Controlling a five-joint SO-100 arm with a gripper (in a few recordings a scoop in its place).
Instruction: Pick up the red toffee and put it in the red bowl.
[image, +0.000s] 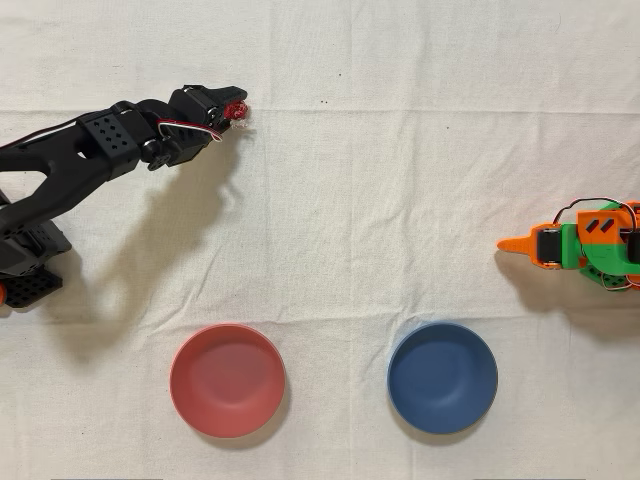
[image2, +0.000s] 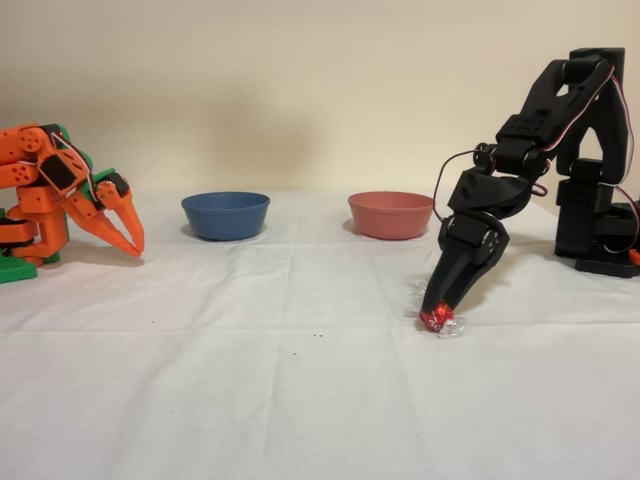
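Observation:
The red toffee (image: 237, 111) (image2: 436, 320), a tiny candy in shiny red foil with clear twisted ends, lies at cloth level at the upper left of the overhead view. The black arm's gripper (image: 232, 106) (image2: 438, 310) points steeply down onto it, and its fingers are closing around the candy at their tips. The red bowl (image: 227, 380) (image2: 390, 214) stands empty near the bottom edge of the overhead view, well below the gripper. In the fixed view it sits behind and to the left of the gripper.
A dark blue bowl (image: 442, 377) (image2: 225, 215) stands beside the red one, also empty. The idle orange arm (image: 580, 245) (image2: 70, 200) rests at the right edge of the overhead view. A white cloth (image: 350, 200) covers the table.

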